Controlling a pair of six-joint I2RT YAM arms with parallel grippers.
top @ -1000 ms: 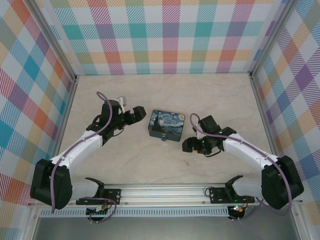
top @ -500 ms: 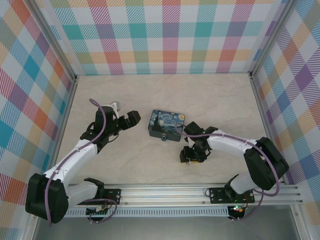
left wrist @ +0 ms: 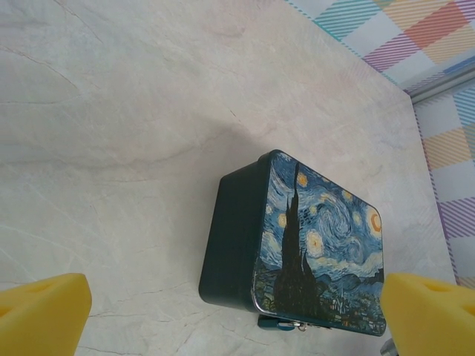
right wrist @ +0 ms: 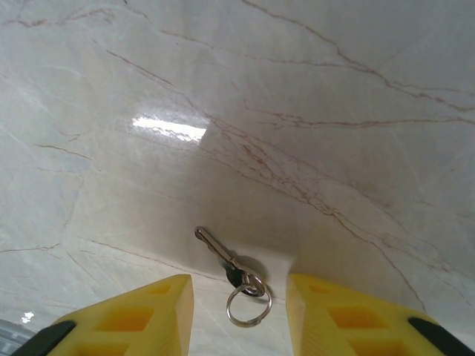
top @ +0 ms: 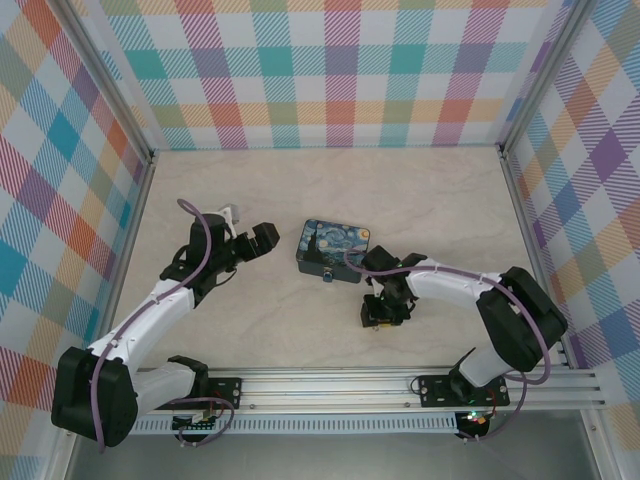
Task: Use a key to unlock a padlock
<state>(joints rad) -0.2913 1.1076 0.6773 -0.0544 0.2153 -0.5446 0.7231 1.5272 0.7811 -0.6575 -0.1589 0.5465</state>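
Key: thin, stiff, light metal, probably slippery. Lies flat on bench, lower centre of right wrist view, between parted fingers of right hand, ungripped. Best pinched at its head. Left hand wide open.

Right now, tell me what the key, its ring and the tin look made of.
The key: dull grey metal, thin shaft. The ring: bright wire, likely steel, glinting. The tin: probably sheet metal, glossy printed lid, rolled rim.

tin: middle of table
padlock: against tin's near side
key: on table, nearer, right of tin
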